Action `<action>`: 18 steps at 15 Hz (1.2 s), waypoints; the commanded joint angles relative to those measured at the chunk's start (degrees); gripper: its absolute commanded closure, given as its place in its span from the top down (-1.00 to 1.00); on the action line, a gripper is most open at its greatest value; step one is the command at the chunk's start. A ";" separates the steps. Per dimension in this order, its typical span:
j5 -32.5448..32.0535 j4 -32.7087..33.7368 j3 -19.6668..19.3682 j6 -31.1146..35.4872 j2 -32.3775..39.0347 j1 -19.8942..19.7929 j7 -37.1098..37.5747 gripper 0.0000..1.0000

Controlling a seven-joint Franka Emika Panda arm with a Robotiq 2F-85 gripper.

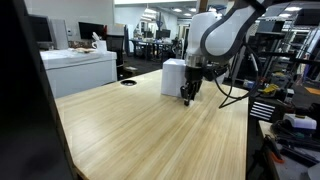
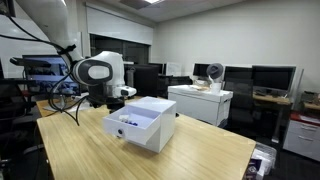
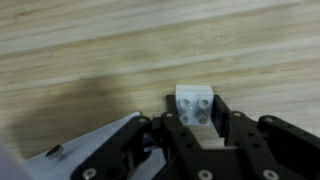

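White block point(image 3: 195, 103), small and squarish with four round holes in its facing side, lies on the pale wooden surface point(image 3: 90, 50) right at the tip of the claw point(image 3: 197, 118). It is too small to make out in either exterior view.

In the wrist view, from the left, there is bare wood grain, then a white wedge point(image 3: 90, 150) low in the corner, probably an edge of the drawer box. Next come the dark fingers point(image 3: 172, 125), one on each side of the block. They stand close against its sides, but I cannot tell whether they are pinching it or only bracketing it. The block seems centred between them, which would let both fingers meet its flat sides squarely.

In an exterior view, left to right, a white cabinet point(image 1: 80, 65) stands off the surface and a small black ring point(image 1: 128, 83) lies near the far edge. The white drawer box point(image 1: 173, 75) comes next, with the claw point(image 1: 188, 96) just beside it. The claw points straight down with its tip at the wood, a pose that suits reaching something so low and flat.

In an exterior view from the opposite side, the arm point(image 2: 95, 72) bends down behind the drawer box point(image 2: 150, 112). The box's drawer point(image 2: 128, 128) is pulled out toward the arm's side, so its open top is reachable from above.
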 commanded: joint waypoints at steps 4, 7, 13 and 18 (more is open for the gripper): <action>0.89 -0.18 0.28 -0.69 -2.25 0.08 -0.34 -0.74; -2.93 0.80 -0.07 -5.84 -7.49 1.19 1.27 -0.75; -5.96 4.15 3.06 -13.97 -17.95 0.34 0.50 -0.74; -8.26 5.46 2.77 -15.02 -20.87 -2.61 2.06 -0.74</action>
